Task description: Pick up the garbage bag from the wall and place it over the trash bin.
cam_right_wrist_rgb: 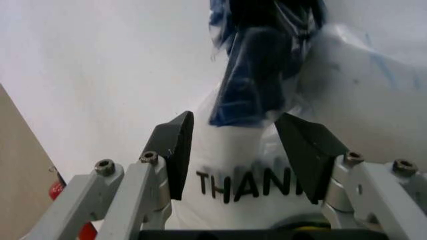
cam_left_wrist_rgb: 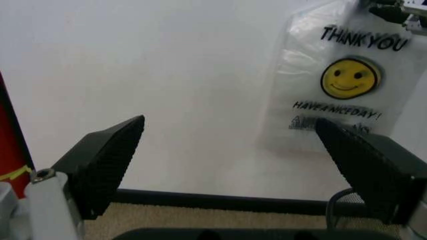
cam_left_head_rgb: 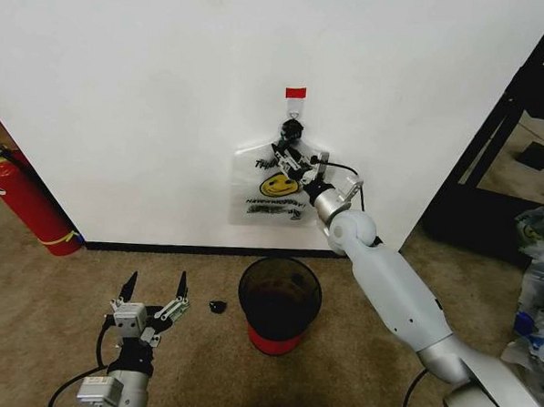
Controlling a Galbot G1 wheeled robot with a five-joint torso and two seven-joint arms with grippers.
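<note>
The garbage bag [cam_left_head_rgb: 271,187] hangs flat on the white wall [cam_left_head_rgb: 149,115] from a small metal hook [cam_left_head_rgb: 292,128] under a red tape strip [cam_left_head_rgb: 296,93]. It shows its yellow smiley and "THANK YOU" print [cam_left_wrist_rgb: 341,82]. My right gripper [cam_left_head_rgb: 294,156] is raised to the bag's top just below the hook. It is open [cam_right_wrist_rgb: 235,122], with the gathered dark-blue handles [cam_right_wrist_rgb: 257,75] lying between and just beyond its fingertips. The trash bin [cam_left_head_rgb: 280,301], dark with a red base, stands on the carpet below the bag. My left gripper [cam_left_head_rgb: 155,294] hovers low, left of the bin, open and empty [cam_left_wrist_rgb: 230,132].
A red fire extinguisher [cam_left_head_rgb: 26,200] leans at the wall on the left. A small black object [cam_left_head_rgb: 217,305] lies on the carpet between my left gripper and the bin. A black shelf frame [cam_left_head_rgb: 505,115] and more plastic bags [cam_left_head_rgb: 538,272] stand to the right. A black baseboard [cam_left_wrist_rgb: 220,201] runs along the wall.
</note>
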